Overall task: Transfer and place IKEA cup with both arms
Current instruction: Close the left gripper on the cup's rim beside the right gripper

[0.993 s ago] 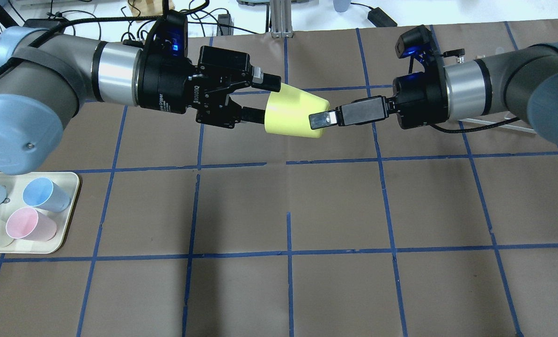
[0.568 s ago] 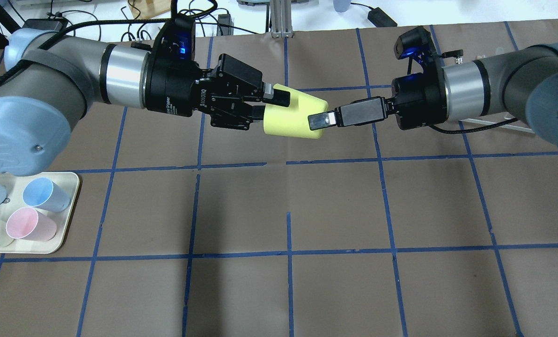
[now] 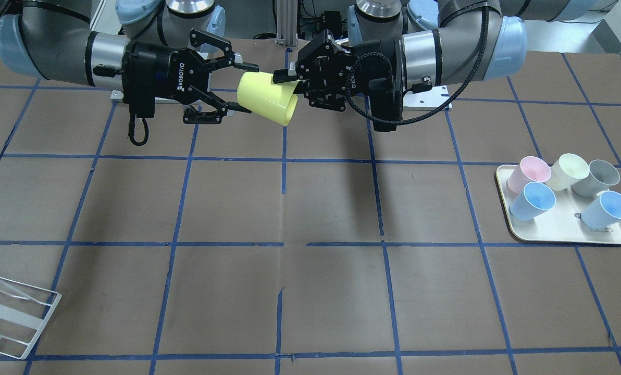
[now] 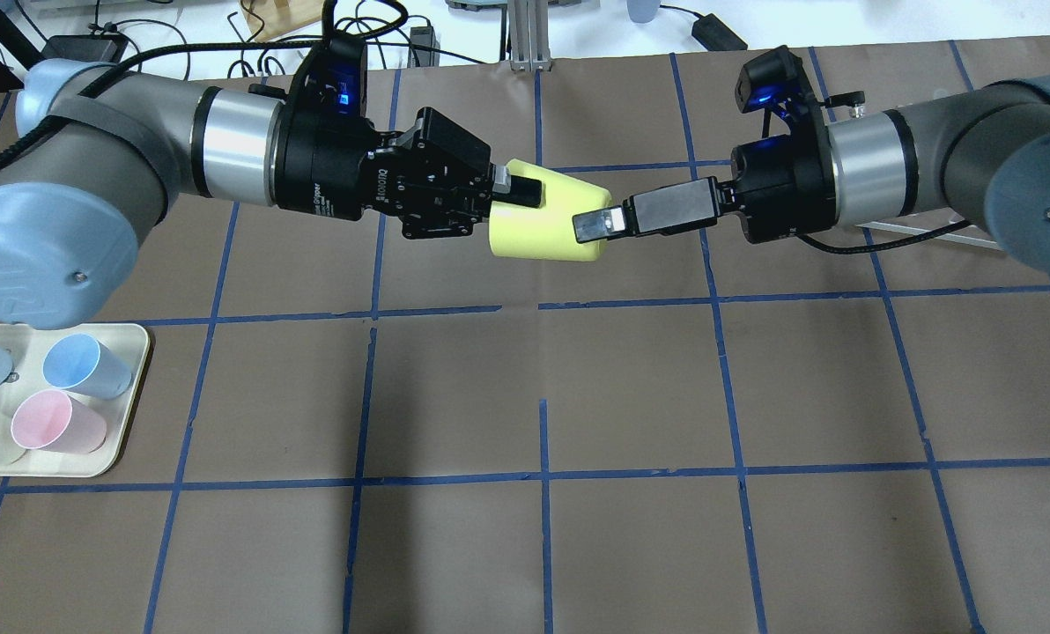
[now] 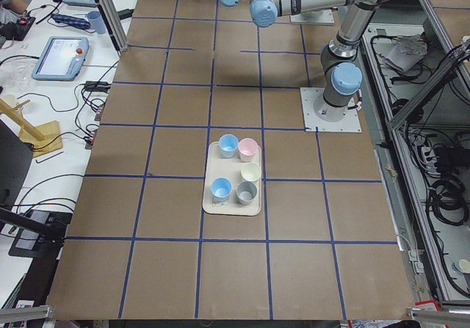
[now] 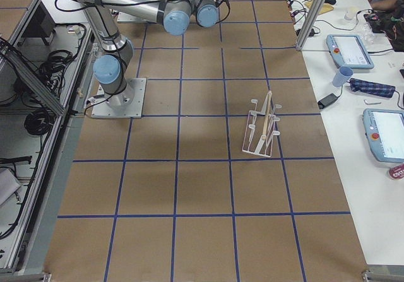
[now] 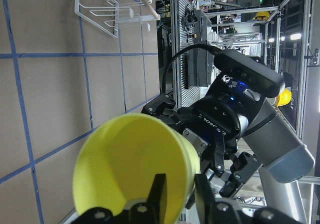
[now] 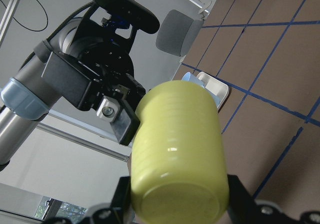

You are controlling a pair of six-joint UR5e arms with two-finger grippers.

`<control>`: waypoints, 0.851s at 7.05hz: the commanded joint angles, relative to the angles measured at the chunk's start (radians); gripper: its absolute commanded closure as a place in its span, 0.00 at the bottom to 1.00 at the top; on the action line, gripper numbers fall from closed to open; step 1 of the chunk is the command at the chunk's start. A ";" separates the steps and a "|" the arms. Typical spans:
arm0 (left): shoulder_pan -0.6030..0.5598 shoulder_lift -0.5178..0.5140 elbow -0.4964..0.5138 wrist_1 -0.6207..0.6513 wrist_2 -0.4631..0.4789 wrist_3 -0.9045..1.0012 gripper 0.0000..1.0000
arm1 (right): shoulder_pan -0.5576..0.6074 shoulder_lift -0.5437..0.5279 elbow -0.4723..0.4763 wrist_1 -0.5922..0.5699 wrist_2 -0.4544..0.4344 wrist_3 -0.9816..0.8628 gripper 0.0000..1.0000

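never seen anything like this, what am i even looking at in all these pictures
This is a robot with a left arm and a right arm at a brown table marked with blue tape. All the pictures show one moment from different cameras: one above and behind the robot, one facing it, one at each table end, and one on each wrist. Each arm ends in a two-finger tool. In mid-air the left tool is closing on the rim of a yellow cup, one finger inside it. The right tool grips the cup's closed bottom end, so only the right one holds it yet. On the table lie a cream tray with five pastel cups and a white wire rack.
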 commanded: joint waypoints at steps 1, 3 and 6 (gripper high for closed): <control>0.001 0.001 0.003 0.001 -0.001 -0.028 0.81 | 0.001 -0.004 -0.003 -0.002 0.001 0.038 0.00; 0.002 0.007 0.009 0.001 -0.001 -0.047 0.90 | 0.001 -0.005 -0.008 -0.002 -0.001 0.075 0.00; 0.004 0.010 0.012 0.001 0.002 -0.087 1.00 | -0.002 -0.004 -0.012 -0.002 -0.002 0.093 0.00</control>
